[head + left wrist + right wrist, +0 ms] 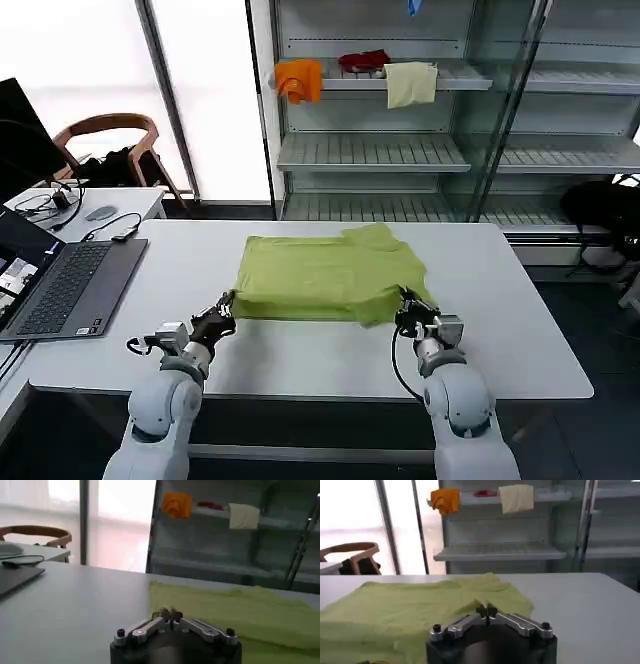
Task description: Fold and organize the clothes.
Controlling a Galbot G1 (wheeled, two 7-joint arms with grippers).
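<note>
Cloth of lime green, the T-shirt, lies partly folded in the middle of the white table, its near edge towards the robot. At the near left corner of that edge sits the left gripper, jaws pressed together, seemingly pinching the hem, though the wrist view is too soft to be sure. At the near right corner the right gripper has its jaws closed on the fabric. A laptop rests at the table's left.
</note>
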